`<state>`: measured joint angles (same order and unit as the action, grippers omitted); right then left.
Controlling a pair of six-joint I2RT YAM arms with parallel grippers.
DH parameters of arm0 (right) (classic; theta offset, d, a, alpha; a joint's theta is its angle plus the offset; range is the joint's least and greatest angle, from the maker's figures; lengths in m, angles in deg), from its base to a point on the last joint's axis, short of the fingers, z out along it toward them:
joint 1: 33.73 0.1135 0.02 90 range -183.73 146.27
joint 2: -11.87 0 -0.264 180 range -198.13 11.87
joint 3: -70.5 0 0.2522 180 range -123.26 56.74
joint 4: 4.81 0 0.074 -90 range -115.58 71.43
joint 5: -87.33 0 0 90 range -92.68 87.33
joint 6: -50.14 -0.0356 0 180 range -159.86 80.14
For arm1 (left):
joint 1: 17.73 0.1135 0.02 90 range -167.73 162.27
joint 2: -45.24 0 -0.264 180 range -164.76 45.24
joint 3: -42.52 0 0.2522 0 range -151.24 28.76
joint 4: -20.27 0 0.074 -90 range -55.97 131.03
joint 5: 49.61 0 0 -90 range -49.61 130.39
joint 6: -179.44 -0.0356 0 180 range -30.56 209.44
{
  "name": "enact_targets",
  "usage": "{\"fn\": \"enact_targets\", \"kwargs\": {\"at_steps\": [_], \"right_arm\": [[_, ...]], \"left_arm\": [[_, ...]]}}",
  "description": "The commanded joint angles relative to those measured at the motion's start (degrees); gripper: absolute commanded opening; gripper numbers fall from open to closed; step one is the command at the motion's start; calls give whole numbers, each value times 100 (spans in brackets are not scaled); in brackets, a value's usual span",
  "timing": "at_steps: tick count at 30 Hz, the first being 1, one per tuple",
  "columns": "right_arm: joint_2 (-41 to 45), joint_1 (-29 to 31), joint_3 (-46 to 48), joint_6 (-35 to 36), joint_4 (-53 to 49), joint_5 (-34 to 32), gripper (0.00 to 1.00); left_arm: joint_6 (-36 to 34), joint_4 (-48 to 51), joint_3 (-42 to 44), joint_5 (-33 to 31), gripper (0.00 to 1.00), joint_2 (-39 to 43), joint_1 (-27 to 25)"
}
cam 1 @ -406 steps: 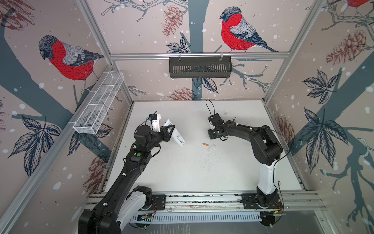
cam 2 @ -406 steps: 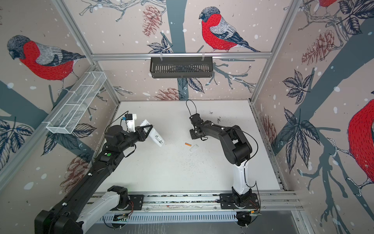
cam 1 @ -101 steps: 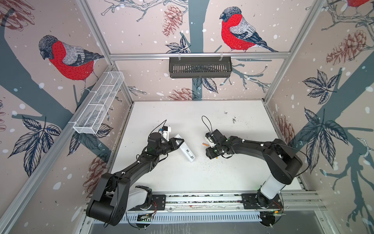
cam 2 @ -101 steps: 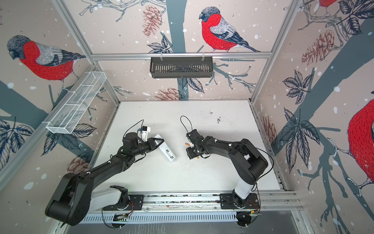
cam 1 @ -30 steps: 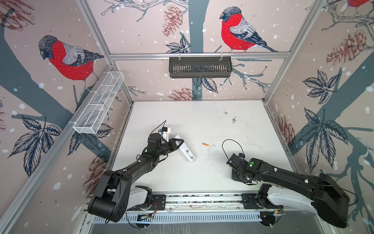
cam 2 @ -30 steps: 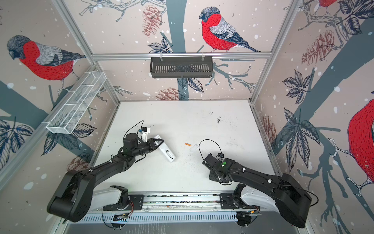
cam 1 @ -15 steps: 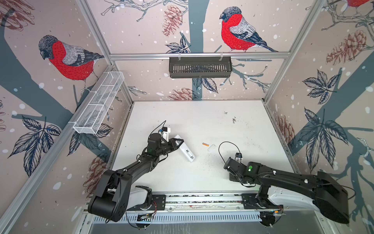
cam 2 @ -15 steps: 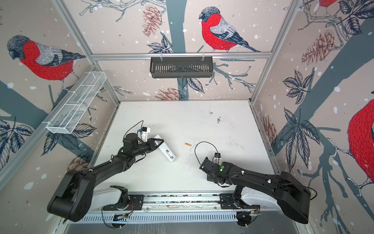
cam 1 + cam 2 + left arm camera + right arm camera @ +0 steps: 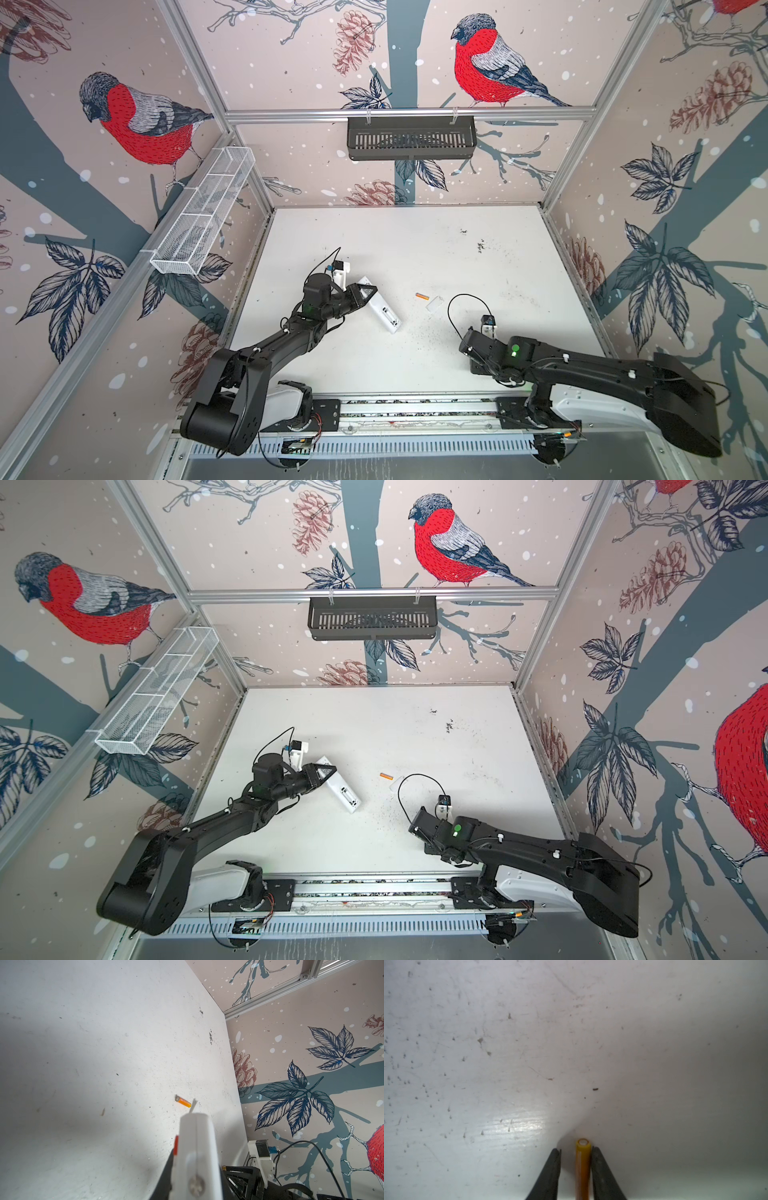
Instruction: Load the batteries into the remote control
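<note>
The remote control [image 9: 380, 309] lies with its long axis running far-left to near-right, its far-left end clamped in the closed left hand [image 9: 365, 293]. The right hand [image 9: 576, 1169], part open, straddles one battery [image 9: 582, 1167], touching one finger. A second battery [image 9: 422, 296] lies on the tabletop [image 9: 415, 249] mid-scene beside a small white cover [image 9: 434, 303].

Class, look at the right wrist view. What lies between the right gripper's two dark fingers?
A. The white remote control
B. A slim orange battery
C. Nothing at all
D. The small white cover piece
B. In the right wrist view a slim orange battery with a pale end sits between the fingers of the right gripper, against one finger with a small gap to the other, over the white table.
</note>
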<state>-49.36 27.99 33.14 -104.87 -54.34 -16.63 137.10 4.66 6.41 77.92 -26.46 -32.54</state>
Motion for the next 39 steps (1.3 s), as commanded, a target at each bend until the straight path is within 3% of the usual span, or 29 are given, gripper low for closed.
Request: {"fn": "enact_targets", "kwargs": {"at_steps": [1, 13, 19, 31, 36, 39], "right_arm": [[-10, 60, 7, -205, -580, 1396, 31], [-31, 21, -104, -215, -728, 1475, 30], [-333, -160, -160, 171, -493, 1405, 29], [-442, -252, -310, 640, -419, 1112, 15], [-318, -187, -427, 1480, 207, 745, 13], [27, -215, -150, 1746, 1105, 1026, 12]], "left_arm": [[-11, -337, 2, 126, 3, 23, 4], [86, -562, 103, 174, 3, 49, 4], [97, -595, 134, 171, 3, 56, 4], [26, -486, 91, 174, 3, 17, -38], [-98, -308, 62, 100, 3, -33, -294], [-108, -264, 83, 105, 3, -30, -399]]}}
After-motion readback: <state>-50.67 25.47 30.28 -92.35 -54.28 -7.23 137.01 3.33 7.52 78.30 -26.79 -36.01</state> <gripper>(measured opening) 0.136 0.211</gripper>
